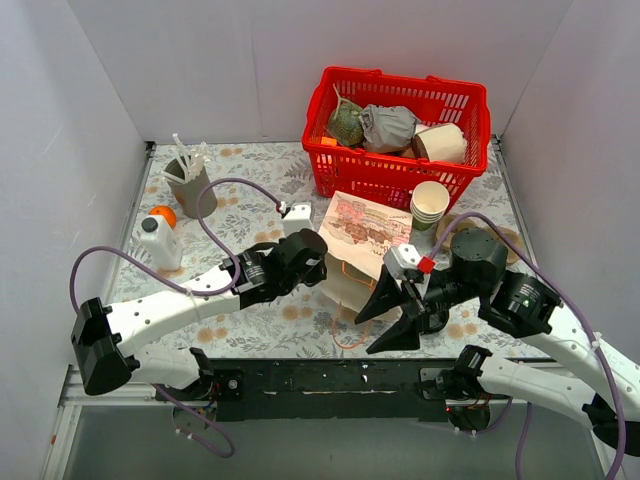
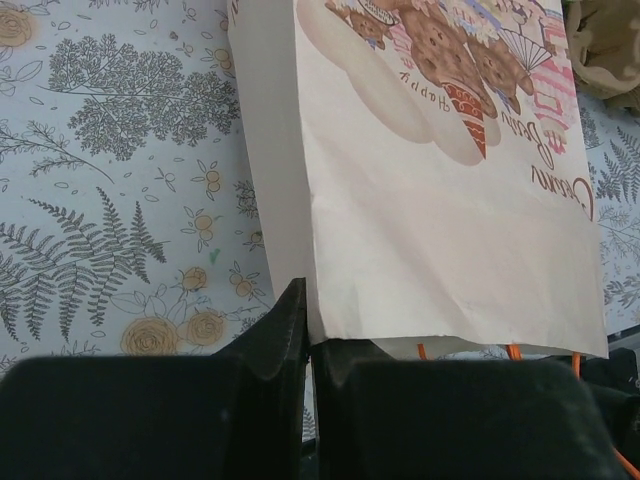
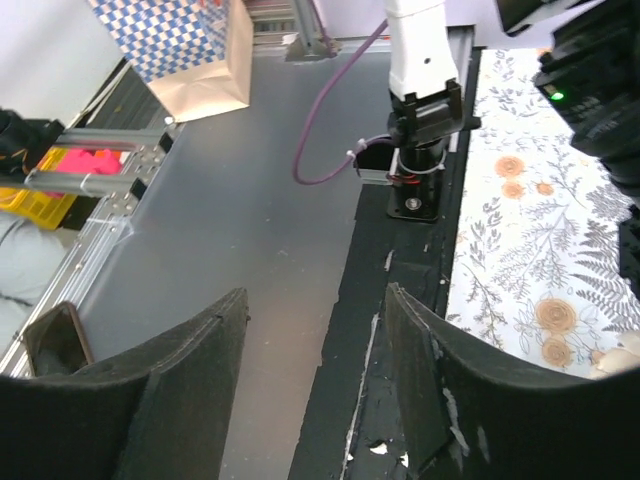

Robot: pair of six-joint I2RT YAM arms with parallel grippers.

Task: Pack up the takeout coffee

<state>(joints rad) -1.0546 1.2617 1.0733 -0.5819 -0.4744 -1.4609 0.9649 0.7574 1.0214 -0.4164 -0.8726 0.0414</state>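
A paper bag (image 1: pixel 355 245) printed with bears is held on its side at the floral table, its mouth raised and toward me and its orange handles at the near end. My left gripper (image 1: pixel 318 262) is shut on the bag's left mouth edge. In the left wrist view the fingers (image 2: pixel 310 320) pinch the bag (image 2: pixel 450 250) at its corner. My right gripper (image 1: pixel 363 337) is open and empty near the table's front edge, just right of the bag's mouth. The right wrist view shows its open fingers (image 3: pixel 315 340) over the black rail. No dark green cup with a black lid shows in any view.
A red basket (image 1: pixel 400 180) at the back holds a brown cup on its side, a grey wad and a green item. A stack of cream cups (image 1: pixel 430 205) stands in front of it. A straw holder (image 1: pixel 187 182), an orange (image 1: pixel 162 215) and a white bottle (image 1: pixel 160 243) are at the left.
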